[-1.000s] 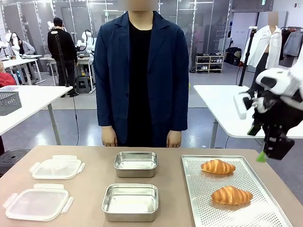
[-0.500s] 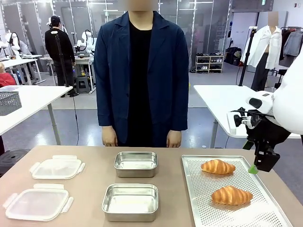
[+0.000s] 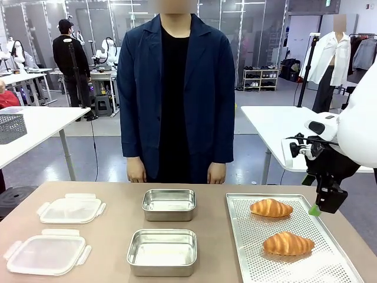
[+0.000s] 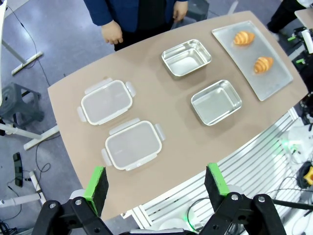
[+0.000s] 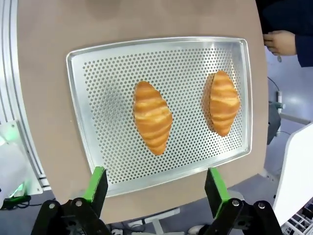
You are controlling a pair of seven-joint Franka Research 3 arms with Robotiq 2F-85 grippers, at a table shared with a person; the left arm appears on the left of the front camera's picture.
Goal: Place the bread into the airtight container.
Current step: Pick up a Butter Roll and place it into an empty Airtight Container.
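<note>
1. Broadly, the bench [image 3: 118, 197] carries everything, and a person stands at its far side with hands hanging down.
2. On the robot's right side lies the perforated tray [image 3: 247, 253]. Two clear lids [image 3: 70, 209] sit at the left.
3. Two open steel containers [image 3: 168, 204] stand mid-bench, one behind the other, both empty, near the tray's left edge.
4. The far bread [image 3: 271, 207] and the near bread [image 3: 288, 243] both rest on the tray, long axes running left to right across the bench.
5. The right tool [image 5: 155, 183] hangs above the tray's right part, pointing down, jaws wide and holding nothing. From its wrist, the near bread lies straight ahead between the fingers, its long axis crosswise to the closing line, so a plain descent should pinch its short width.
6. The left tool [image 4: 156, 188], likewise wide and empty, hovers high off the bench's near-left side, well apart from either bread. The right arm is clearly nearer.
</note>
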